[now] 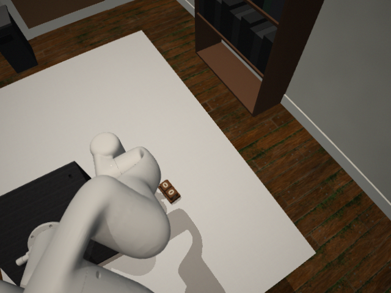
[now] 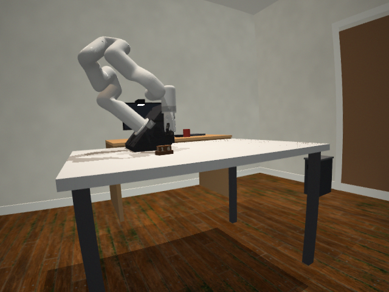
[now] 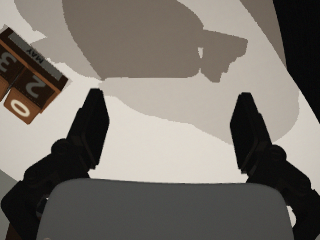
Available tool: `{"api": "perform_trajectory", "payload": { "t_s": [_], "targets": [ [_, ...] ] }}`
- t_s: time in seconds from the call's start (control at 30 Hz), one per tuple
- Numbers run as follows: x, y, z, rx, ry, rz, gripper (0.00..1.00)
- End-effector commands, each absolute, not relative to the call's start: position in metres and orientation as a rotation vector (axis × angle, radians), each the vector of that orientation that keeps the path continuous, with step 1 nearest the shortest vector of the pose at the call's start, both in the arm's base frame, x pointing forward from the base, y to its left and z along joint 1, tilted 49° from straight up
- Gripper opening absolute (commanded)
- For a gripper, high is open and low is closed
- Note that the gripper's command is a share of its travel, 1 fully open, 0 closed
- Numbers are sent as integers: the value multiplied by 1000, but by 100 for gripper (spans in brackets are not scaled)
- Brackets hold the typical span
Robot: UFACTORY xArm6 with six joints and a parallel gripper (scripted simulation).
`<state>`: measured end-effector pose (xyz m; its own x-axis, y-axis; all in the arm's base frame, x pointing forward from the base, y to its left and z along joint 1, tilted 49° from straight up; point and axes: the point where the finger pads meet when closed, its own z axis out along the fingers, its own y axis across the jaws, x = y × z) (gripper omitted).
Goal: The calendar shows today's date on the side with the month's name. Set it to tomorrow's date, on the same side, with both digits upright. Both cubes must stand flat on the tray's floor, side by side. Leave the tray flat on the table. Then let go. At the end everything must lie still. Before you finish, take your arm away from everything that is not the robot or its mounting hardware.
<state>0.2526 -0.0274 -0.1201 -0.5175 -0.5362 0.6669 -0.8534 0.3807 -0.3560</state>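
The calendar (image 1: 169, 190) is a small brown tray with two wooden cubes side by side, standing on the white table beside my arm. From above, both cubes' top faces read 0. In the exterior view the calendar (image 2: 163, 149) shows 1 and 6 on the side facing that camera. In the wrist view the calendar (image 3: 27, 83) lies at the left edge, with a month strip and the digits 3, 2 and 0 on cube faces. My gripper (image 3: 170, 106) is open and empty, pointing down above bare table to the right of the calendar. It also shows in the exterior view (image 2: 169, 128), just behind the calendar.
The black robot base (image 1: 34, 201) sits on the table's near left part. A bookshelf (image 1: 252, 47) stands on the floor beyond the table's far edge. A wooden desk with a red cup (image 2: 186, 132) and a monitor stands behind the table.
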Motion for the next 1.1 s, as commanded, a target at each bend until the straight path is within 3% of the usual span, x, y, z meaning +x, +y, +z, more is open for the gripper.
{"api": "perform_trajectory", "payload": {
  "t_s": [0.0,1.07],
  "targets": [
    [254,-27,-120,1199,-2202,957,100],
    [255,-12,-107,1199,-2202,957,100]
  ]
}}
